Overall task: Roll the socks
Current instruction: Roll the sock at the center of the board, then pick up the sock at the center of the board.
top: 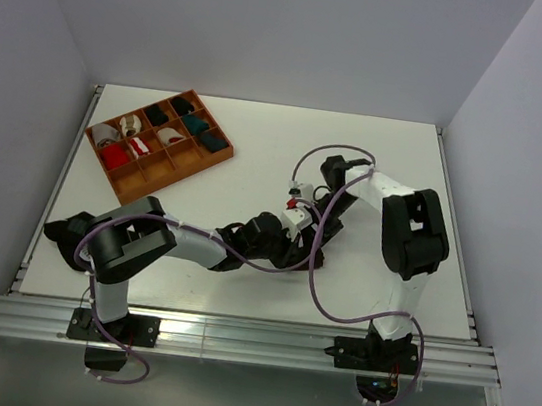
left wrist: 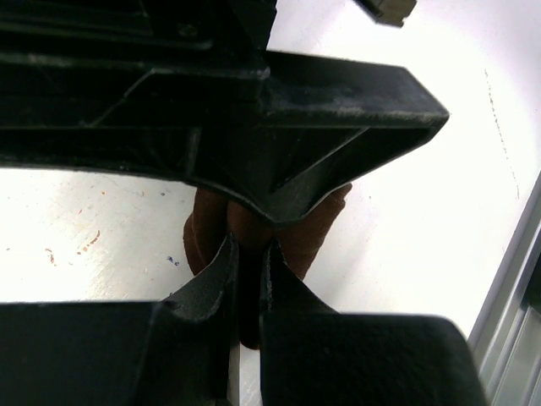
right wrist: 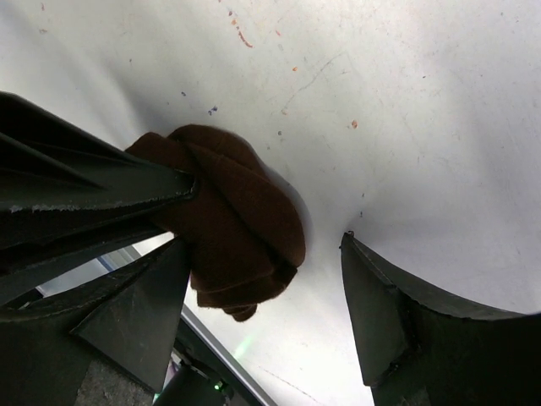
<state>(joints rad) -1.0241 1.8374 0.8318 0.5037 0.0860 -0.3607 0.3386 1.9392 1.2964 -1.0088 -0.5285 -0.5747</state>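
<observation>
One bundle, the socks (right wrist: 241,216), is pinched tight by the left gripper (left wrist: 249,254). The right gripper (right wrist: 269,275) gapes wide over it, gripping nothing. A tray (top: 128,186) of other bundles sits well apart.

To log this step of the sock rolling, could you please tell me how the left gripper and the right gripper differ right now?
The left gripper is shut, while the right gripper stands wide open. The left gripper pinches the dark brown socks; the right gripper only straddles them, gripping nothing. Both are low over the white table, meeting at the socks.
</observation>
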